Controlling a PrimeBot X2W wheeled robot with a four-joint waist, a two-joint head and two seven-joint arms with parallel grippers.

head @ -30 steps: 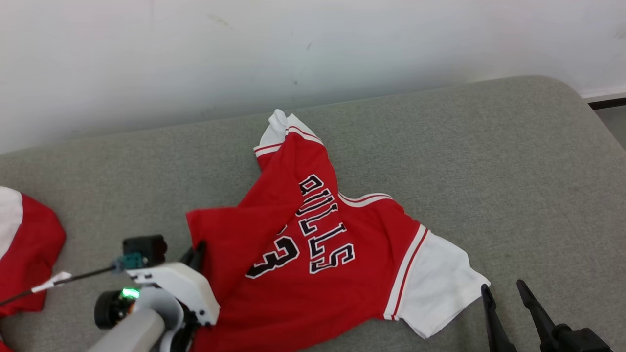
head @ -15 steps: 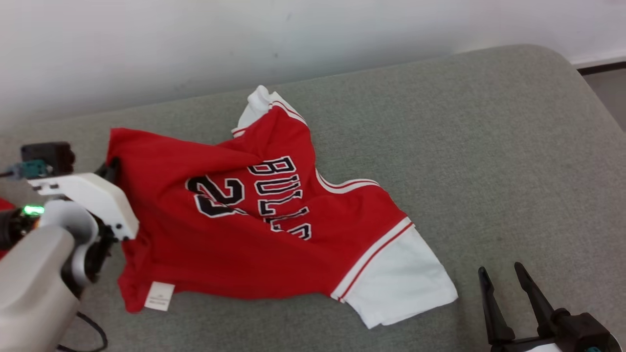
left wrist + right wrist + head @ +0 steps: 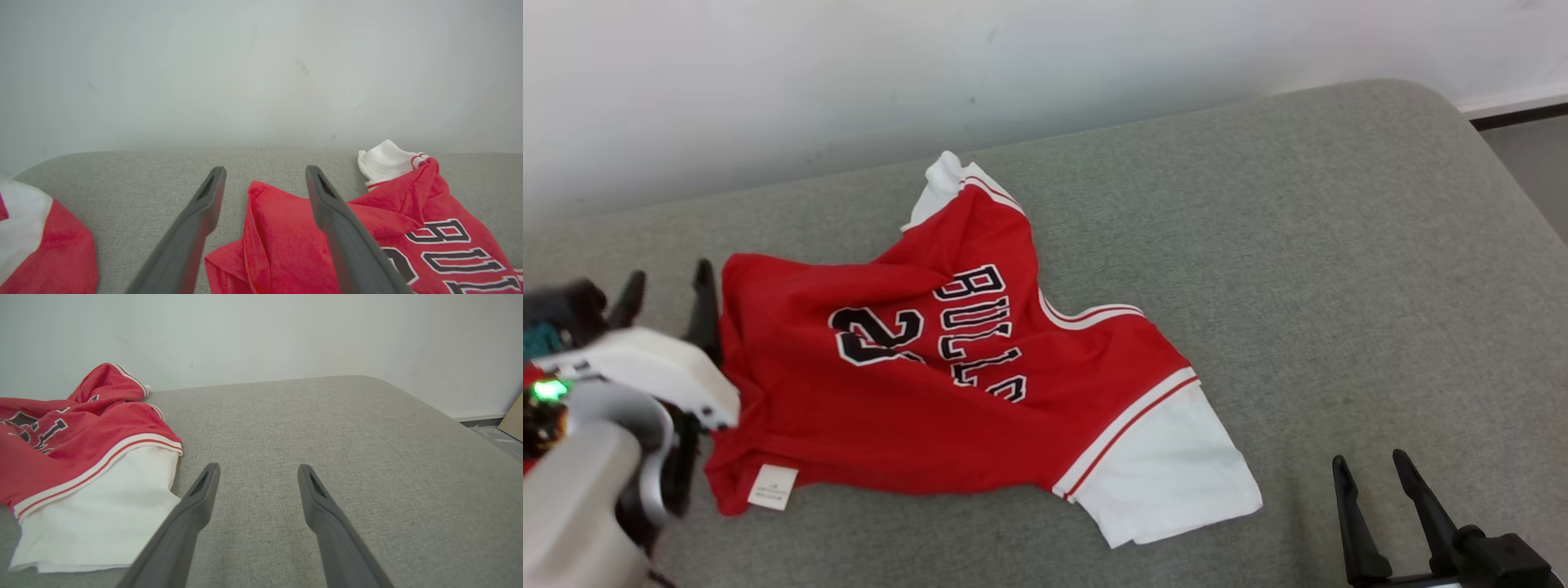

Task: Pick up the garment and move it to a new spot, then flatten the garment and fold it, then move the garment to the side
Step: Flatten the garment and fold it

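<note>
One red jersey (image 3: 947,384), crumpled on grey couch (image 3: 1339,245), long axis left to right. Left gripper (image 3: 670,286), spread and empty, stood at its left edge, nearest. Right gripper (image 3: 1368,461), also spread and empty, lay apart off its right end.

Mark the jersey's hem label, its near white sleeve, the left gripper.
hem label (image 3: 772,487), head view, tag centre.
near white sleeve (image 3: 1168,478), head view, middle of white panel.
left gripper (image 3: 265,171), left wrist view, midway between fingertips.

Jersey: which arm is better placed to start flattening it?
Left, probably. The left claw stands open with the bunched red edge of the jersey between its fingers in the left wrist view. The right claw, also open, sits over bare cushion, apart from the white sleeve.
</note>
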